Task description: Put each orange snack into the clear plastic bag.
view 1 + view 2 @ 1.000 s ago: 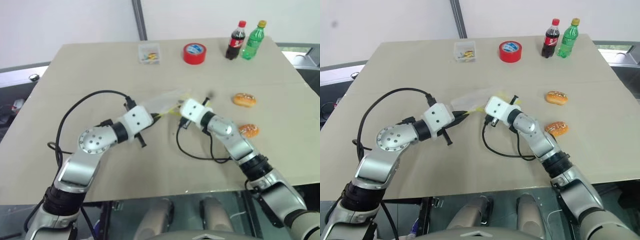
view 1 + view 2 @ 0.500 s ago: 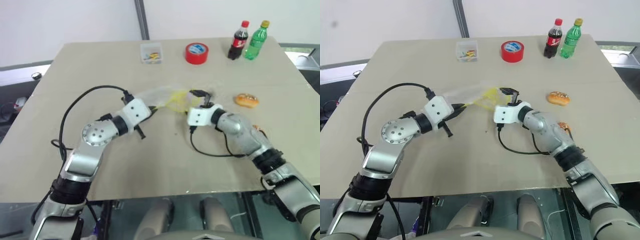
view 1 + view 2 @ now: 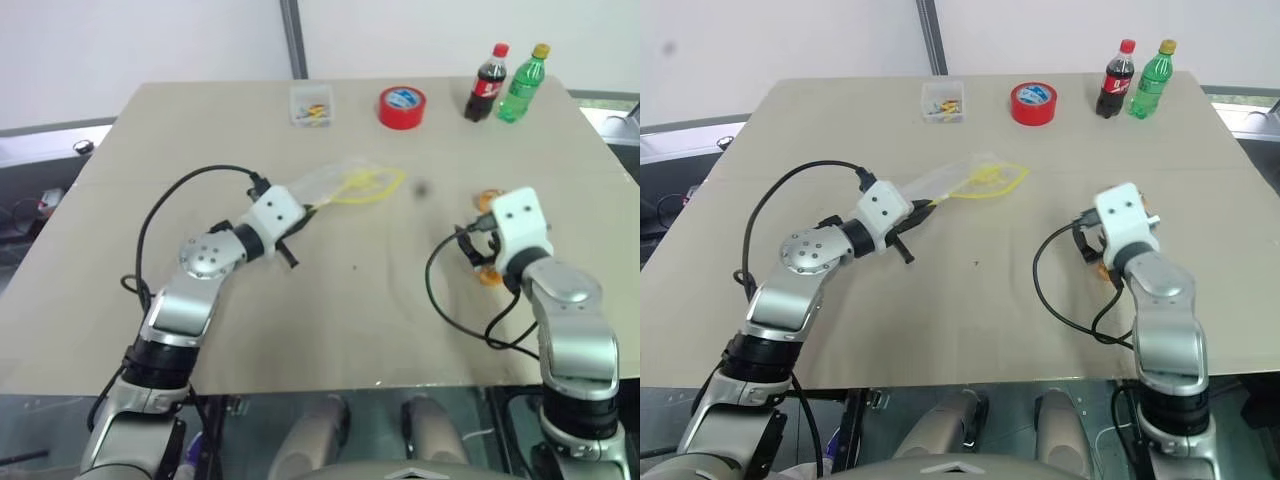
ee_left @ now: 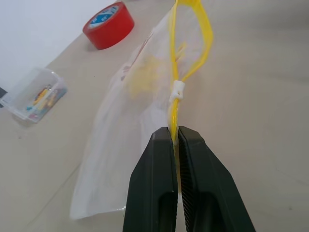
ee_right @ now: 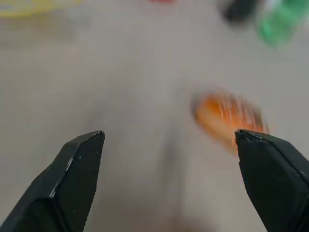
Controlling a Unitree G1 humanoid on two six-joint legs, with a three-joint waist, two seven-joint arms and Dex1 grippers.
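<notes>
Right gripper [image 5: 169, 179], jaws spread wide and empty, had swung away from the clear plastic bag [image 3: 960, 180] to the orange speckled snack [image 5: 227, 116] right of it, ready to grasp, while the left gripper [image 4: 175, 137] stayed clamped on the bag's yellow seal strip [image 4: 193, 43].
</notes>
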